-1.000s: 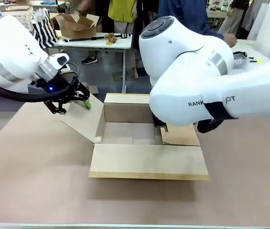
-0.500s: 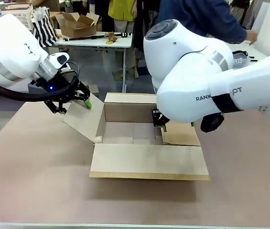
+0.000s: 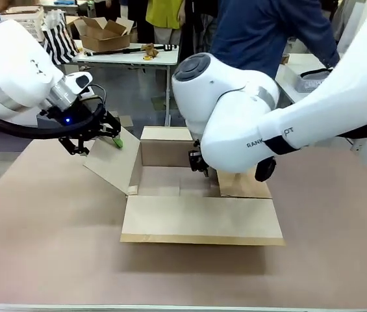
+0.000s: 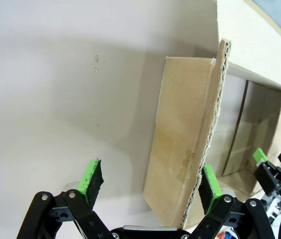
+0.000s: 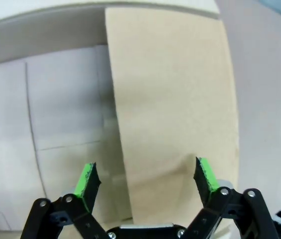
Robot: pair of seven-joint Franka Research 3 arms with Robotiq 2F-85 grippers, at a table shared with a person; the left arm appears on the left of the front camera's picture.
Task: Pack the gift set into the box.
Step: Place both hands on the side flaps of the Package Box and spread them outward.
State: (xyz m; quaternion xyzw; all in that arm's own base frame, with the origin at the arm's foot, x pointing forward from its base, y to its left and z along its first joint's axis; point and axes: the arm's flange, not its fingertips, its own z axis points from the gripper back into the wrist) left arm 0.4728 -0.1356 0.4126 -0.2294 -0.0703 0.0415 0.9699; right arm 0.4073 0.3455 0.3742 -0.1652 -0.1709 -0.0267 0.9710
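- Front view: the box (image 3: 170, 181) sits mid-table, open, its long axis left to right; the left gripper (image 3: 110, 135) is at the raised left flap (image 3: 108, 162); the right gripper (image 3: 197, 162) is low by the right flap (image 3: 241, 185); the gift set (image 3: 308, 79) seems to lie far right beside the person (image 3: 267, 32), nearer the right arm.
- Left wrist view: jaws apart; the left flap's (image 4: 180, 149) edge stands between them.
- Right wrist view: jaws apart over the right flap (image 5: 175, 99), gripping nothing.

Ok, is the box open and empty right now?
Open and empty: the box has its flaps turned outward except the right one, which is folded inward, and its floor shows bare cardboard.
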